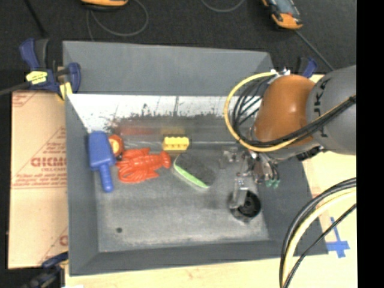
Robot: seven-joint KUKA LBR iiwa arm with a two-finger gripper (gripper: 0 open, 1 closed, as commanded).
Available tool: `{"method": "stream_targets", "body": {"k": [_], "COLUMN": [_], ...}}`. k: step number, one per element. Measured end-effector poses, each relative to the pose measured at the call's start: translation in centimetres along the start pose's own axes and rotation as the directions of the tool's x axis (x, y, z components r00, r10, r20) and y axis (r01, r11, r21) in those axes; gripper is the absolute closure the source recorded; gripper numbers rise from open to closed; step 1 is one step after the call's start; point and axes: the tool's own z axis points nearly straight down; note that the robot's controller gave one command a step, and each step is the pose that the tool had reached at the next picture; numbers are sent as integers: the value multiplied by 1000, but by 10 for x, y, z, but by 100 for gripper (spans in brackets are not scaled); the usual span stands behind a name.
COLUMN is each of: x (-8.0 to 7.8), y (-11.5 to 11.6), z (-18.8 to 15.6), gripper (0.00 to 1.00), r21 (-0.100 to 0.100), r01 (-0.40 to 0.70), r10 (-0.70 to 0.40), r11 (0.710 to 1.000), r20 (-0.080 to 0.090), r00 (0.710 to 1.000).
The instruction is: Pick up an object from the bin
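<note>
The metal gripper (242, 197) hangs over a round black object (250, 207), lower right. Whether it is open or closed, I cannot tell.

My arm (339, 110): in from the right.
My wrist (282, 110): orange-covered, cables looped round.
My end effector (241, 195): pointing down.

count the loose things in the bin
5: blue toy at left, small orange piece beside it, red lobster, yellow brick by the back wall, green strip mid-floor. A dark round thing at the gripper may be a sixth; the arm may hide more.
</note>
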Motion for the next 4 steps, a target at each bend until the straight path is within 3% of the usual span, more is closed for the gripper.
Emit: {"method": "stream_targets", "body": {"k": [1,2,3,4], "x": [-2,20,38,38], "y": [0,-38,-60,-59], "z": [-5,-2,39,39], "gripper": [0,0,100,100], "r21": [1,-2,2,2], "r01": [1,45,184,185], "r10": [-1,-45,-184,-185], "r11": [1000,999,983,983], "r20": [8,9,7,7], "r00": [1000,999,983,983]}}
